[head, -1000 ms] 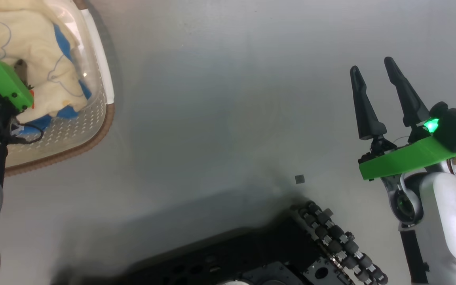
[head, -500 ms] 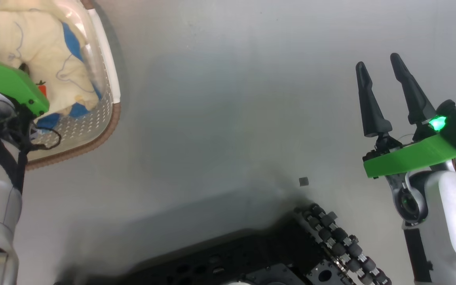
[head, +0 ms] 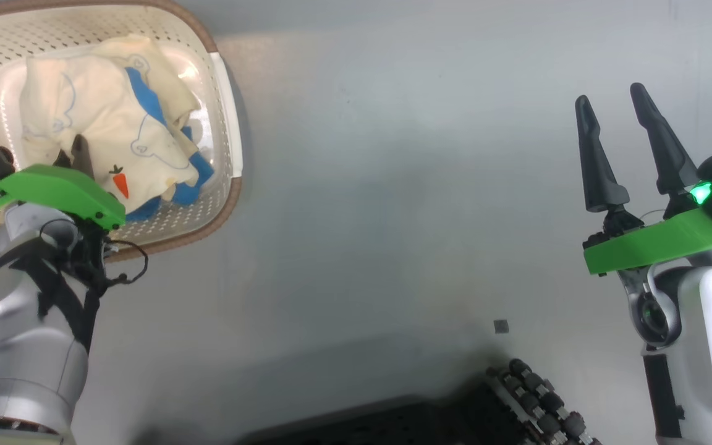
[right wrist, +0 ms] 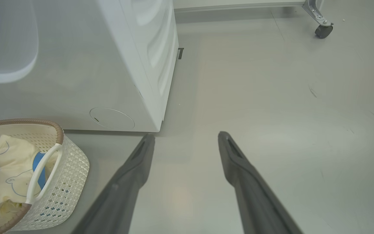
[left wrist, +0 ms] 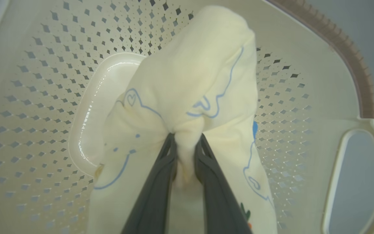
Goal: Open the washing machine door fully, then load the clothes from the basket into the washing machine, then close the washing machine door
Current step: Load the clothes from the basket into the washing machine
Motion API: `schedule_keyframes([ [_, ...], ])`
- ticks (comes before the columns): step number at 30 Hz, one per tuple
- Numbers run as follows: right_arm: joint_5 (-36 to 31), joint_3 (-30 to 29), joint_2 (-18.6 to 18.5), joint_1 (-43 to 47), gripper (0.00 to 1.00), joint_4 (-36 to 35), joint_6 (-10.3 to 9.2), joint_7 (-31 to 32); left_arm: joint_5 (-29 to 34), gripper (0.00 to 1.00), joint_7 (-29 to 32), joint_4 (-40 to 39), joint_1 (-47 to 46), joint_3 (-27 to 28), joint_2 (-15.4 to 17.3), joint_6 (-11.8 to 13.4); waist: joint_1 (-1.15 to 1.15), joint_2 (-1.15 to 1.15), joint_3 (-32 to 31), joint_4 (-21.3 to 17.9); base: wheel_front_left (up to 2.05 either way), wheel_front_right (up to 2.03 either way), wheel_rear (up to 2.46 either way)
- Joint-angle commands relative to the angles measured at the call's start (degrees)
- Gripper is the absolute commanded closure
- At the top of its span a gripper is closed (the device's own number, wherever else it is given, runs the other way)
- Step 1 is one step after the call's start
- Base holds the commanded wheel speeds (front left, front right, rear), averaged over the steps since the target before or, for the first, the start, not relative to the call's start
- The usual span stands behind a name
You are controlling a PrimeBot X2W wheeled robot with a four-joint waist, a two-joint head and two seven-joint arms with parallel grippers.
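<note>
Right inside the basket, bunched-up clothes (cream-yellow, blue outline prints, a small carrot mark), with blue cloth among the folds. Clamped on a gathered fold over the basket's middle: left gripper, fingers drawn close with fabric squeezed between them. Just behind the basket, washing machine, white, round lower hatch facing the basket's side. Well to the right of the basket, above bare grey floor: right gripper, fingers spread apart, nothing between them.
</note>
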Motion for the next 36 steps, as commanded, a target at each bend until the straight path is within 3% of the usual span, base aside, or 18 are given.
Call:
schedule_keyframes([
  [1, -0.34, 0.48, -0.62, 1.93, 0.0, -1.05, -0.02, 0.18, 0.16, 1.0, -1.85, -0.96, 2.71, 0.55, 1.83, -0.27, 0.0, 0.0, -3.48, 1.4, 0.0, 0.0, 0.0],
  [7, -1.4, -0.27, -0.62, 3.76, 0.0, -0.22, -0.02, 0.95, 1.14, 1.0, -4.83, -5.02, 6.59, 0.9, 2.19, -0.32, 0.0, 0.0, -10.97, 2.24, 0.0, 0.0, 0.0],
  [12, -1.89, -1.23, -0.62, 5.68, 0.0, 0.15, -0.02, 1.71, 5.67, 1.0, -4.92, -17.56, 13.18, 4.28, 3.7, 1.75, 0.0, 0.0, -16.85, 2.45, 0.0, 0.0, 0.0],
  [21, -3.66, -2.01, -0.62, 9.54, 0.0, -0.27, -0.02, 4.0, 14.5, 1.0, -4.93, -38.76, 27.29, 9.37, 2.6, 4.39, 0.0, 0.0, -26.22, 3.1, 0.0, 0.0, 0.0],
  [36, -5.3, -2.69, -0.62, 14.05, 0.0, -1.8, -0.02, 6.71, 19.59, 1.0, -2.6, -58.17, 43.29, 8.64, 3.18, 9.1, 0.0, 0.0, -36.84, 4.55, 0.0, 0.0, 0.0],
])
